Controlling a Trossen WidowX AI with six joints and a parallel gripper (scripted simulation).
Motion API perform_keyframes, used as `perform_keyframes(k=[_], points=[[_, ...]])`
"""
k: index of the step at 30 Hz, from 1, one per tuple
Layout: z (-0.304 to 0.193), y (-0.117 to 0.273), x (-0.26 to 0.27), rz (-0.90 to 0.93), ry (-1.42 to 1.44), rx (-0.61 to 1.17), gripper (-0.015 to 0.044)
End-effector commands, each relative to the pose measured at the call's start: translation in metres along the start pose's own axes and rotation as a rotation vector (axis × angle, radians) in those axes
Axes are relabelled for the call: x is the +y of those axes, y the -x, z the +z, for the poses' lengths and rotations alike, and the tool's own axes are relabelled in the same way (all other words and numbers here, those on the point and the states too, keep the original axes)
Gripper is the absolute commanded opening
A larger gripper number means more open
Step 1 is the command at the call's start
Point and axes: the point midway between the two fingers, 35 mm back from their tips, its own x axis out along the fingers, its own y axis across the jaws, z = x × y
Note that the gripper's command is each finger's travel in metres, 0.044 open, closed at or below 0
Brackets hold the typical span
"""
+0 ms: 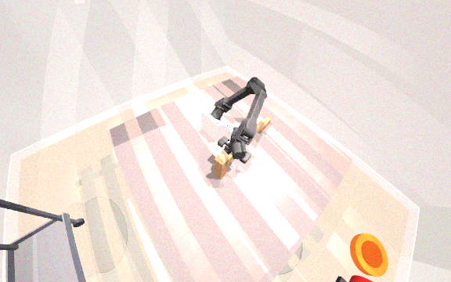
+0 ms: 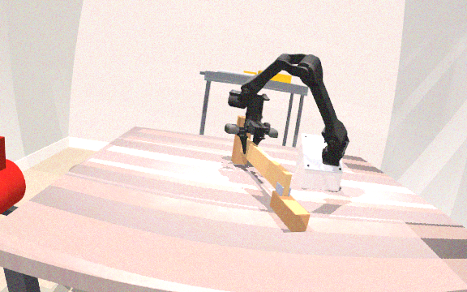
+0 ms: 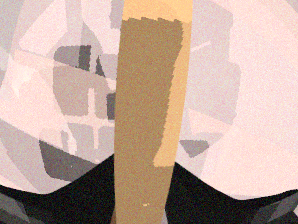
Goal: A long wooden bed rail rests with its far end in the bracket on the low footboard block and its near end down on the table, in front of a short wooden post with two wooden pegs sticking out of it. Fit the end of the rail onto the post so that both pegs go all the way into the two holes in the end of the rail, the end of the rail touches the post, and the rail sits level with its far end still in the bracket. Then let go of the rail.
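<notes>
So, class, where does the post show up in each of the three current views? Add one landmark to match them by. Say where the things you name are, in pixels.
Top: just below the centre, at the lower-left end of the rail.
Exterior: a little above the centre, upright behind the claw (image 1: 233, 149) (image 2: 250, 148).
Wrist: cannot be made out.
Shared landmark: the rail (image 2: 267, 166) (image 3: 145, 100), partly hidden under the arm in the top view.
</notes>
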Motion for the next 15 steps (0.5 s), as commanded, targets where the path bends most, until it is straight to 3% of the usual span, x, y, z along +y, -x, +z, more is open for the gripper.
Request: perform_keyframes(k=[1,10,15], points=[[0.0004,-0.0005,0.0003,0.001,0.000,-0.001,0.0210],[0.0004,-0.0005,0.0003,0.001,0.000,-0.001,0.0440],[0.0004,-0.0005,0.0003,0.001,0.000,-0.001,0.0440]])
